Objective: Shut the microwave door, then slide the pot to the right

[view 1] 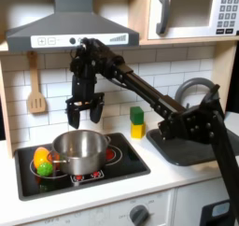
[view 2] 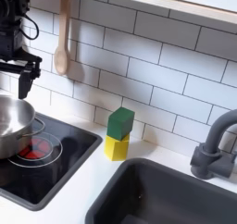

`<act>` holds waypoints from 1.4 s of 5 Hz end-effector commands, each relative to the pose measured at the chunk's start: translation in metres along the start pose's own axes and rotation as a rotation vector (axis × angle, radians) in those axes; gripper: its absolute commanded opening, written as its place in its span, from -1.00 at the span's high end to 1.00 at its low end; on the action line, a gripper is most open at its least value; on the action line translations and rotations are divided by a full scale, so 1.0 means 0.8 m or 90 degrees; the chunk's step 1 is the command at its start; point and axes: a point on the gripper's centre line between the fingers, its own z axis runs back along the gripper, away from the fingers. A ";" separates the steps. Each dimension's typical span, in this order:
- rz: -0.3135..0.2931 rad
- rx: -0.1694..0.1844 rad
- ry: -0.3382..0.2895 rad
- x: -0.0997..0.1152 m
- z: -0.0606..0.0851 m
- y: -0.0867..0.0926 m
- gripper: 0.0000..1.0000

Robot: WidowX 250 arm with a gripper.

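Directly below the end effector (view 1: pixel 85 108), which is matt black with a plastic look, the pot (view 1: pixel 82 150) is polished stainless steel with a mirror-bright wall, seated on a glossy black stovetop (view 2: pixel 65 168). Behind the end effector, the wall tiles (view 2: pixel 167 70) are smooth, glossy white, and the spoon (view 2: pixel 62 43) hanging beside it is pale unfinished wood. Farther off in the first exterior view, the countertop (view 1: pixel 177 178) is smooth matt white, and the microwave door (view 1: pixel 187 13) has a white plastic-looking frame with a grey bar handle.
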 end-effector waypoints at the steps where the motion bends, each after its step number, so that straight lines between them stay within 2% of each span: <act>1: 0.004 0.008 0.002 -0.003 -0.001 0.000 -1.00; 2: 0.005 0.003 0.013 -0.005 -0.012 0.001 -1.00; 3: 0.003 0.003 0.037 -0.009 -0.033 0.002 -1.00; 4: -0.002 0.007 0.056 -0.019 -0.045 0.001 -1.00; 5: -0.006 0.010 0.060 -0.023 -0.048 0.003 -1.00; 7: -0.001 0.009 0.086 -0.028 -0.065 0.006 -1.00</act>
